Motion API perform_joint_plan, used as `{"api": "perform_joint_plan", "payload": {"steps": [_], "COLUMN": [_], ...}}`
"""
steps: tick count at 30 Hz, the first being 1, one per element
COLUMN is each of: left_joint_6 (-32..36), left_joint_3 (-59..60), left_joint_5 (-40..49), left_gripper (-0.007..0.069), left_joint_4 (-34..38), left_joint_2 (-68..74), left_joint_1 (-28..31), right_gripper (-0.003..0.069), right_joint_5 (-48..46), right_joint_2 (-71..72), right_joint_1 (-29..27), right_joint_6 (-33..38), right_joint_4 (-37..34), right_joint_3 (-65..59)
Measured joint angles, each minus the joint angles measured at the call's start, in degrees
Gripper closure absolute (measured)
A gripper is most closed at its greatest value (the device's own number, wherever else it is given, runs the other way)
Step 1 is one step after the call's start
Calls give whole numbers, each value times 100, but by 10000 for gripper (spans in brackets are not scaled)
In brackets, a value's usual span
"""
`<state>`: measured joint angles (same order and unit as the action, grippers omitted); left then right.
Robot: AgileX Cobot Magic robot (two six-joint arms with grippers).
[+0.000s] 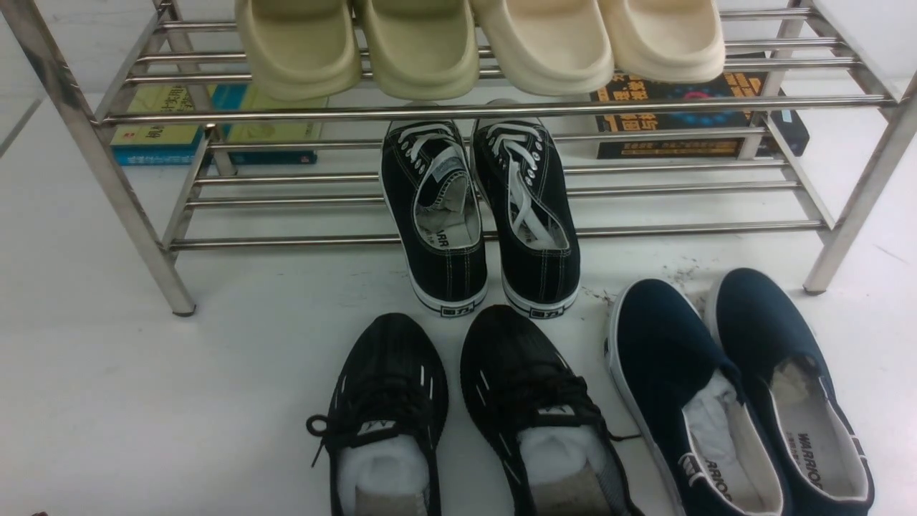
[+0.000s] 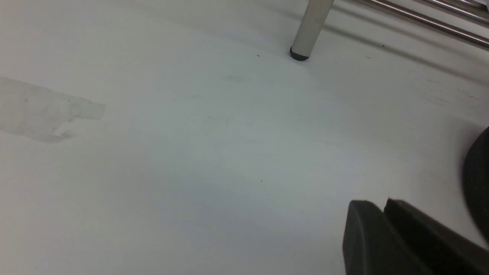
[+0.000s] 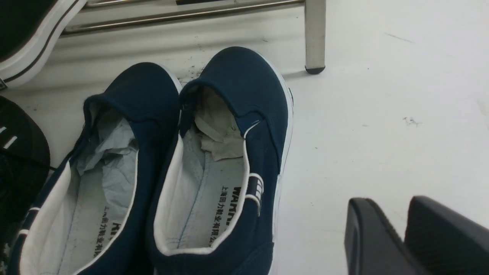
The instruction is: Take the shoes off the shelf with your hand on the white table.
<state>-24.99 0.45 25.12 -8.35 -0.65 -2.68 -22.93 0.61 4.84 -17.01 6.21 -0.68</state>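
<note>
- Our right claw (image 3: 389, 200) is parted a little at its tips, with nothing between them; the shoes (image 1: 774, 401) lie just beside it.
- Our left claw (image 2: 380, 200) has its tips close together over bare worktop (image 1: 215, 401), holding nothing; we cannot tell whether they are fully closed.
- The navy slip-ons stand upright, side by side and touching, at the near right of the worktop, toes towards the shelf (image 1: 501, 111) and heels towards us. They are already off it, so we judge the taking-down done and the remaining work, if any, to be straightening the pair or drawing the arms away.
- We expect them to be light, with soft canvas that folds under a squeeze and firmer rubber soles. Nothing about them looks fragile.
- If we must move one, we would pinch the heel wall, one finger inside the opening and one outside, clear of the crumpled paper (image 3: 217, 130). The thin side walls could buckle, and the soles might slide on the glossy surface or nudge the other shoe.
- To their left sit the black mesh trainers (image 1: 387, 380); farther off, the laced black sneakers (image 1: 526, 215) reach into the lower tier, and pale clogs (image 1: 559, 43) rest above.
</note>
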Motion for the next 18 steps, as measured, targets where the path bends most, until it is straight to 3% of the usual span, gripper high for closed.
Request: {"api": "perform_joint_plan", "payload": {"steps": [18], "left_joint_6": [0], "left_joint_3": [0], "left_joint_5": [0], "left_gripper": [512], "left_joint_4": [0], "left_joint_2": [0], "left_joint_1": [0], "right_gripper": [452], "right_joint_5": [0], "right_joint_2": [0], "right_joint_1": [0], "right_joint_6": [0], "right_joint_4": [0], "right_joint_3": [0]}}
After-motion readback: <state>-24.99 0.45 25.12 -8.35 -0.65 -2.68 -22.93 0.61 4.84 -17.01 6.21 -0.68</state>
